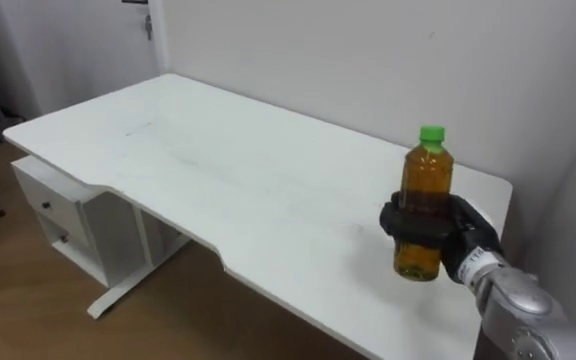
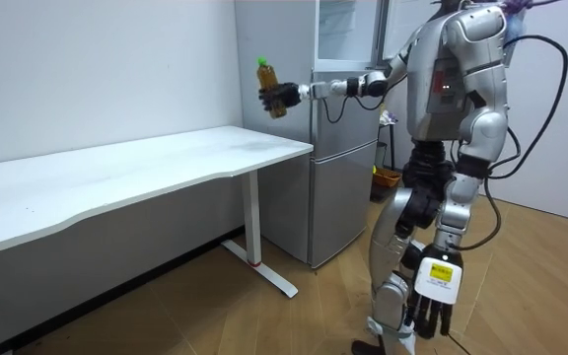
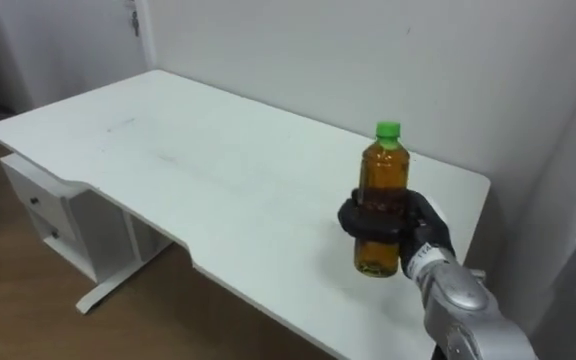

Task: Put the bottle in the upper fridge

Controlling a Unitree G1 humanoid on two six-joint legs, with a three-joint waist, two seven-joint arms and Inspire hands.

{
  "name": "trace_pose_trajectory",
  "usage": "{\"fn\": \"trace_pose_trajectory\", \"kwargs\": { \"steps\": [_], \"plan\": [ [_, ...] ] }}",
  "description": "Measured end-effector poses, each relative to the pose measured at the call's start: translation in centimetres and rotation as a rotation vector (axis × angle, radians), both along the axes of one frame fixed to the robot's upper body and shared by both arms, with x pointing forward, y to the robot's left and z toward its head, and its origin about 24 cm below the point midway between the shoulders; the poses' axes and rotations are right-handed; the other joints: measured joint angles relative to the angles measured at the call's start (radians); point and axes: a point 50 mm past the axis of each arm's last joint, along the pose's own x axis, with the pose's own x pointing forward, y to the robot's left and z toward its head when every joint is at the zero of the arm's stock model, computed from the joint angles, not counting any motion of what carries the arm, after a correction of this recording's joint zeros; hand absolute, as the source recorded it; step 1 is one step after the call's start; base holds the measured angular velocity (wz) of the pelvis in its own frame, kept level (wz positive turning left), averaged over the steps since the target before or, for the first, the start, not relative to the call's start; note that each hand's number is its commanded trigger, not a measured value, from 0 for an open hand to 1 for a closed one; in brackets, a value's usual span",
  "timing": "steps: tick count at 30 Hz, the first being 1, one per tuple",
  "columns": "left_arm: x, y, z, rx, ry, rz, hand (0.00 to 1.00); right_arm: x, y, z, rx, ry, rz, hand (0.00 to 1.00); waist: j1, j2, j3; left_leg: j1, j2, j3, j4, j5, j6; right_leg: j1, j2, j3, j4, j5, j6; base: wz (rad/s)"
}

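Your right hand (image 1: 466, 238) has its dark fingers (image 1: 413, 222) curled round the waist of the clear plastic bottle with the green cap (image 1: 429, 165). The bottle is upright and lifted clear above the near end of the long white bench (image 1: 218, 170), touching nothing but the hand. A grip at mid-height, I judge, steadies a tall, top-heavy load and leaves the base free for setting down on a shelf. The bottle is capped and filled almost to the neck with amber liquid, so tilt matters less than a slip.

Just beyond that end of the bench stands the tall grey three-compartment fridge (image 2: 348, 148). Its upper compartment looks open, with a pale interior and what seems a shelf; you cannot tell what is inside. The lower doors are shut.

Under the far end of the bench sits a white drawer unit (image 1: 58, 215), drawers closed.

Your left hand (image 2: 430, 314) hangs idle well below bench height, fingers loose and roughly straight.

The carry to the fridge is yet to come.
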Motion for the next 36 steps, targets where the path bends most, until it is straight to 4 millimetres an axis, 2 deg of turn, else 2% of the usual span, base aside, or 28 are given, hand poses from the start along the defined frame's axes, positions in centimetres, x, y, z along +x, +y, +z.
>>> {"fn": "trace_pose_trajectory", "kwargs": {
  "steps": [3, 8, 12, 14, 16, 18, 21, 23, 27, 29, 33, 36],
  "plan": [
    [-0.4, 0.0, 0.0, 0.000, 0.005, 0.013, 0.00, -0.6, 0.9, 1.5, -0.062, -0.085, 0.033, 1.00, -0.023, -0.002, -0.0040, 0.018, 0.004, 0.012, -0.007, 0.000, -0.001, 0.008, 0.002, 0.022, 0.001, 0.000, 0.000, -0.12],
    [-1.6, 0.0, 0.0, 0.000, 0.034, 0.031, 0.00, -2.5, 2.4, 3.2, -0.073, -0.200, 0.125, 1.00, -0.086, -0.004, -0.0106, 0.037, 0.004, 0.029, -0.011, -0.001, 0.000, 0.019, 0.001, 0.039, 0.001, 0.001, -0.002, -0.12],
    [-1.8, 0.0, -0.1, -0.001, 0.042, 0.032, 0.00, -2.8, 2.9, 4.1, -0.089, -0.240, 0.153, 1.00, -0.123, -0.003, -0.0245, 0.055, 0.006, 0.045, -0.019, 0.000, 0.001, 0.025, 0.002, 0.059, 0.003, 0.003, -0.005, -0.14],
    [-1.9, 0.0, -0.1, -0.001, 0.045, 0.034, 0.00, -2.9, 3.0, 4.4, -0.090, -0.252, 0.162, 1.00, -0.129, -0.003, -0.0286, 0.064, 0.011, 0.058, -0.020, 0.000, 0.001, 0.025, 0.003, 0.073, 0.003, 0.005, -0.008, -0.20],
    [-1.9, 0.0, -0.1, -0.003, 0.044, 0.042, 0.00, -3.2, 3.2, 5.0, -0.106, -0.266, 0.181, 1.00, -0.145, -0.003, -0.0289, 0.066, 0.014, 0.065, -0.020, -0.001, 0.001, 0.023, 0.005, 0.079, 0.004, 0.008, -0.009, -0.15],
    [-1.9, 0.0, 0.0, 0.000, 0.042, 0.060, 0.00, -3.7, 2.9, 6.3, -0.133, -0.298, 0.198, 1.00, -0.165, -0.005, -0.0303, 0.066, 0.016, 0.070, -0.021, -0.001, 0.001, 0.019, 0.005, 0.081, 0.006, 0.009, -0.010, -0.05],
    [-2.0, 0.4, 0.1, 0.012, 0.040, 0.090, 0.00, -4.4, 1.8, 8.4, -0.152, -0.369, 0.172, 1.00, -0.173, -0.012, -0.0336, 0.080, 0.019, 0.083, -0.034, 0.000, 0.000, 0.021, 0.007, 0.093, 0.006, 0.009, -0.010, -0.11],
    [-2.1, 0.6, 0.1, 0.017, 0.041, 0.102, 0.00, -4.8, 1.3, 9.5, -0.155, -0.413, 0.153, 1.00, -0.175, -0.017, -0.0329, 0.096, 0.020, 0.093, -0.044, 0.000, -0.001, 0.029, 0.007, 0.102, 0.006, 0.009, -0.010, -0.17],
    [-1.5, 0.9, 0.2, 0.022, 0.024, 0.113, 0.00, -5.5, 1.0, 11.0, -0.134, -0.480, 0.133, 1.00, -0.196, -0.036, -0.0252, 0.109, 0.024, 0.108, -0.054, -0.001, -0.002, 0.031, 0.010, 0.123, 0.002, 0.009, -0.010, -0.13],
    [-1.2, 0.9, 0.2, 0.024, 0.017, 0.114, 0.00, -6.0, 1.0, 11.0, -0.133, -0.496, 0.140, 1.00, -0.200, -0.041, -0.0276, 0.110, 0.025, 0.117, -0.055, -0.003, -0.002, 0.028, 0.012, 0.133, 0.002, 0.010, -0.010, -0.12],
    [-1.3, 1.0, 0.1, 0.049, 0.019, 0.119, 0.00, -7.5, 0.9, 10.3, -0.130, -0.503, 0.153, 1.00, -0.217, -0.038, -0.0265, 0.125, 0.028, 0.120, -0.051, -0.012, -0.002, 0.042, 0.015, 0.140, 0.000, 0.010, -0.010, -0.03],
    [-1.4, 0.9, 0.1, 0.052, 0.024, 0.121, 0.00, -8.0, 0.9, 10.7, -0.142, -0.522, 0.164, 1.00, -0.230, -0.031, -0.0235, 0.125, 0.033, 0.138, -0.051, -0.014, -0.003, 0.034, 0.018, 0.161, 0.001, 0.010, -0.010, -0.15]
  ]
}}
